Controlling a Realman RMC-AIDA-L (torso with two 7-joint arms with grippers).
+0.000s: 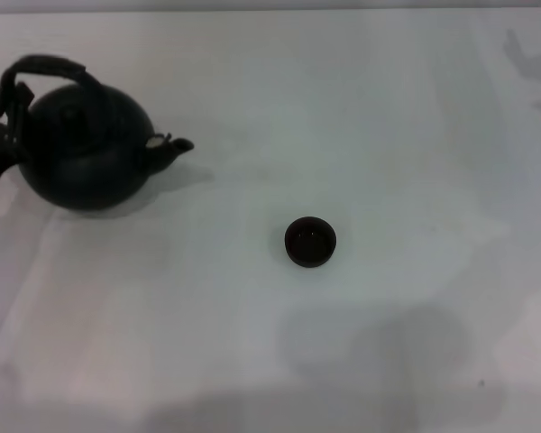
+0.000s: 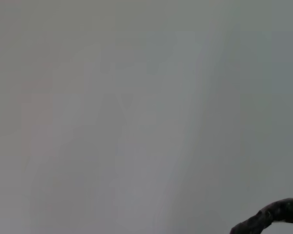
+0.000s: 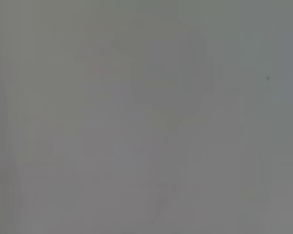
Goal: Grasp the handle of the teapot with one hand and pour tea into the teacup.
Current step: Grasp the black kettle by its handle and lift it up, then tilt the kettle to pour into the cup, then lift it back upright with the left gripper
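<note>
I have my left end effector [image 1: 2, 117] at the teapot [image 1: 86, 149] handle [image 1: 47, 66], upper left; can't tell its fingers' state. Next I'm lifting toward the teacup [image 1: 310, 242], center.

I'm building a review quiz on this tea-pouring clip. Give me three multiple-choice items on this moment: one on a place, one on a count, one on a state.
1. Where does the teapot sit on the table in the head view?
A. far left
B. far right
C. centre front

2. How many teacups are on the table?
A. three
B. one
C. none

3. How does the teapot stand?
A. tipped over the cup, pouring
B. lying on its side
C. upright, spout toward the right

Answers:
1. A, the black pot is by the left edge, with the left gripper at its handle.
2. B, a single dark teacup stands near the middle, apart from the pot.
3. C, the pot sits level with its handle arched on top and its spout pointing right.
</note>
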